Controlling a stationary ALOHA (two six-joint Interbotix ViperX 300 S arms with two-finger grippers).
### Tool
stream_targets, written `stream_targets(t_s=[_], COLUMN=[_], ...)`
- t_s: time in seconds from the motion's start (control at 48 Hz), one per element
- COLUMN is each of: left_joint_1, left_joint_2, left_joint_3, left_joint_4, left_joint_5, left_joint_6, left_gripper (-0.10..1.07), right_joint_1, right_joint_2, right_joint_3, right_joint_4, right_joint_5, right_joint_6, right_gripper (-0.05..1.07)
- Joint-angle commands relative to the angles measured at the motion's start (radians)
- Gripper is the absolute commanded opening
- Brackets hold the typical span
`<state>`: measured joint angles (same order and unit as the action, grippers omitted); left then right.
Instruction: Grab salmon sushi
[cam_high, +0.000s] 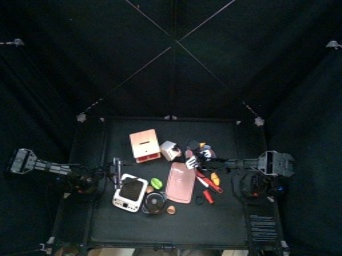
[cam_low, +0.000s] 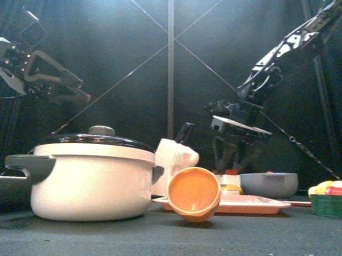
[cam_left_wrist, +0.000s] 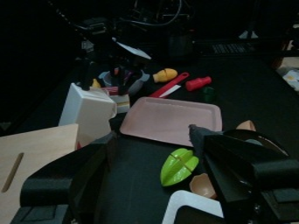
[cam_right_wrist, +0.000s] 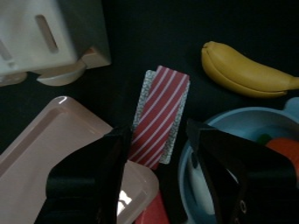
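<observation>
The salmon sushi (cam_right_wrist: 160, 114) is a small piece striped orange-red and white, lying on the black table. My right gripper (cam_right_wrist: 158, 179) is open just above it, one jaw on either side, not touching it. In the front view the sushi (cam_low: 230, 182) sits low behind the pink slab, with the right gripper (cam_low: 235, 155) hanging over it. In the top view the right gripper (cam_high: 218, 165) is right of the table's middle. My left gripper (cam_left_wrist: 152, 188) is open and empty, held back at the left side (cam_high: 91, 183).
A banana (cam_right_wrist: 246, 70), a grey-blue bowl (cam_right_wrist: 239, 153) and a white carton (cam_right_wrist: 47, 39) surround the sushi. A long pink slab (cam_left_wrist: 170, 118), a red tool (cam_left_wrist: 181, 85), a green piece (cam_left_wrist: 177, 164), a white pot (cam_low: 94, 180), an orange cup (cam_low: 194, 192) and a pink box (cam_high: 144, 143) fill the middle.
</observation>
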<state>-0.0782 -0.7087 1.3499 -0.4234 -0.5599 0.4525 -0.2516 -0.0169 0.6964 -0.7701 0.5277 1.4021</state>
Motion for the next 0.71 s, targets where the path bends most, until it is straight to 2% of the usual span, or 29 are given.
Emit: stream_targets(t_s=[0.0,0.375,0.688], left_joint_1=[-0.002,-0.002,-0.002], left_joint_2=[0.003,0.003,0.002], left_joint_3=[-0.011,-0.006,-0.006], left_joint_4=[-0.002,-0.003,-0.003], left_joint_5=[-0.003,-0.003,-0.003], left_joint_6=[-0.002,-0.002,-0.002], left_gripper=[0.99,0.99,0.99], right_joint_1=[-0.011,-0.017,-0.018], right_joint_2=[0.002,0.031,0.035], right_joint_3=[-0.025,-0.038,-0.037], right_joint_4=[0.0,0.0,0.0], right_joint_5=[-0.003,-0.005,-0.006], right_joint_6=[0.0,0.002,0.002], right_gripper=[0.87,0.86,0.73])
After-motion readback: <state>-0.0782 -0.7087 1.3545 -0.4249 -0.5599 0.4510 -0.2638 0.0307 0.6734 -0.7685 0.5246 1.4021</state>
